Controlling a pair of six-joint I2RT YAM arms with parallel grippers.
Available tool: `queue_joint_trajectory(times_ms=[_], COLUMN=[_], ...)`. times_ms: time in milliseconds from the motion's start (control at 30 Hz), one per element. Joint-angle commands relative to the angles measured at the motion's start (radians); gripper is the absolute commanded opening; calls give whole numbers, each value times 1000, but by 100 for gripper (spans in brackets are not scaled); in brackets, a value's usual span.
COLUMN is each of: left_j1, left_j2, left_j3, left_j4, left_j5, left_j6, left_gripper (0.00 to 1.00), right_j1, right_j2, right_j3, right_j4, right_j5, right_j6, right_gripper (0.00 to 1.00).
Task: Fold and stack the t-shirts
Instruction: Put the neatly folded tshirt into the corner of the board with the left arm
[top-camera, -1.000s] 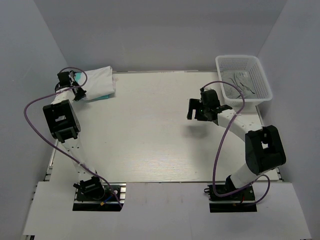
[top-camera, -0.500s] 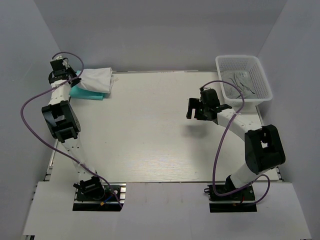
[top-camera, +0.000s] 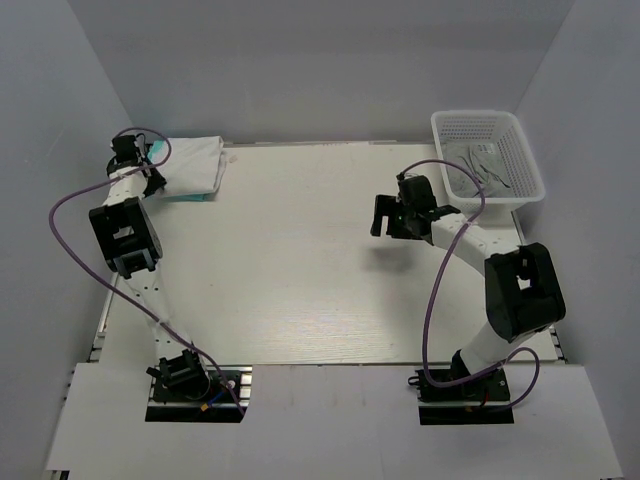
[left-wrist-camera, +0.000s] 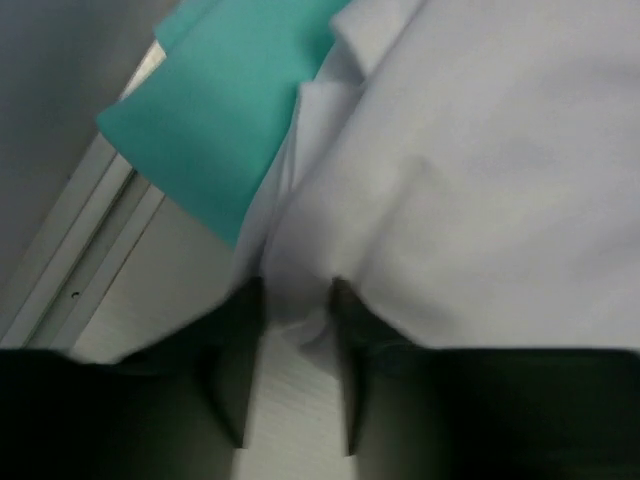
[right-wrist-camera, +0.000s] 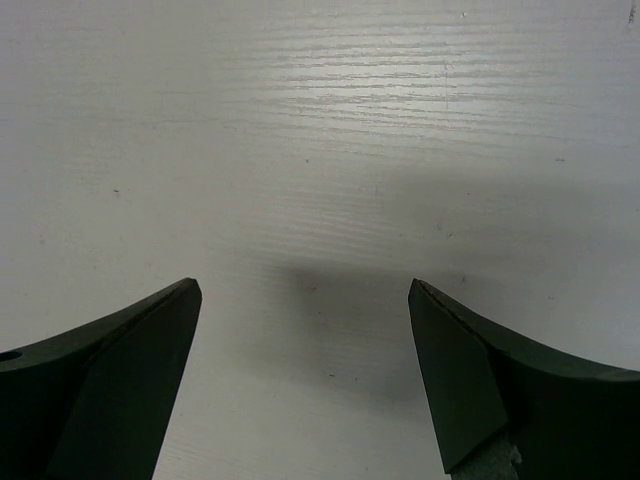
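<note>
At the upper left of the overhead frame, your left end effector (left-wrist-camera: 296, 305) is opening around an edge of the white t-shirt (top-camera: 195, 160), which lies over the teal t-shirt (left-wrist-camera: 215, 110); pull carelessly and the fold may drag open. Your right end effector (right-wrist-camera: 305, 300) hangs wide over the bench (top-camera: 300, 270).

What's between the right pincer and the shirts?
Nothing but bare table, seen in the top view: the right pincer hangs open mid-table, the shirts lie far left.
</note>
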Motion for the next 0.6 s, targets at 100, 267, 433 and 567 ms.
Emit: queue_joint_trajectory(times_ms=[100, 267, 433, 567], left_j1=[8, 8, -1, -37], left_j2=[21, -15, -182, -392], left_j3=[70, 153, 113, -154], left_j4=[-92, -155, -155, -102], left_j5=[-36, -27, 2, 97], left_j6=[-24, -33, -55, -96], left_gripper=[76, 100, 100, 100], right_j1=[-3, -2, -2, -3], right_j2=[-15, -61, -121, -181], right_j3=[49, 41, 7, -54], right_j4=[-7, -7, 3, 38], right_j5=[-3, -4, -9, -24], right_j6=[-6, -11, -11, 5], right_gripper=[90, 90, 90, 90])
